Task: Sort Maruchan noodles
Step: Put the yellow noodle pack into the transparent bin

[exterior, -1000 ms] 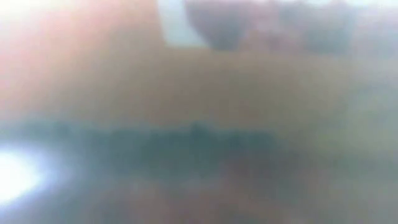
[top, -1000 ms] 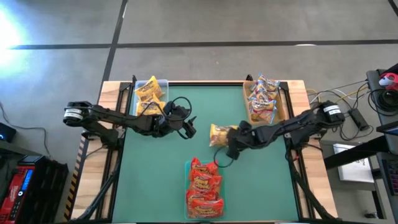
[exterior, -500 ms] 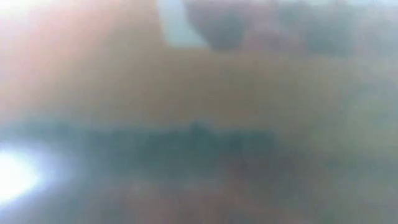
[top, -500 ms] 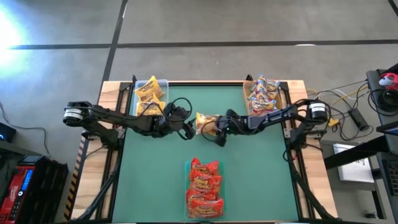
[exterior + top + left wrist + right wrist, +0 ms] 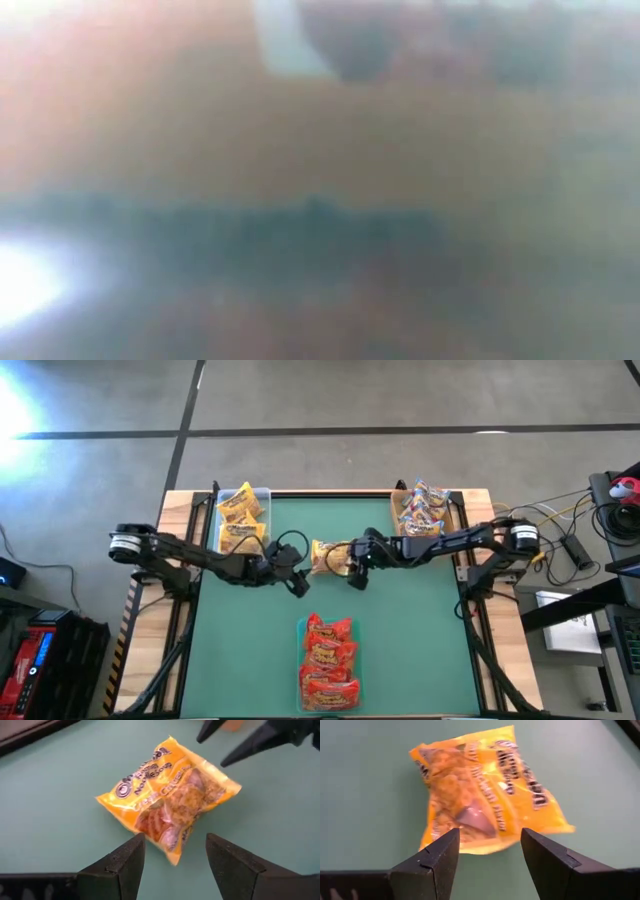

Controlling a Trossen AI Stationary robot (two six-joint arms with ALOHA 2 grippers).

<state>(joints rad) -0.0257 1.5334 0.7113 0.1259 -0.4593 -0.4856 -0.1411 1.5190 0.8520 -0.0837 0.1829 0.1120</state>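
Left wrist view: crinkly square yellow plastic noodle packet (image 5: 167,802) on smooth green mat (image 5: 55,790).

This looks like a robotics lab or workshop. A wood-edged table (image 5: 180,510) with a green mat (image 5: 420,630) stands on a bare concrete floor (image 5: 330,400) marked with dark seams. Loose cables (image 5: 555,515) trail off the table's right side toward equipment, and a red-and-black tool case (image 5: 40,650) sits on the left.
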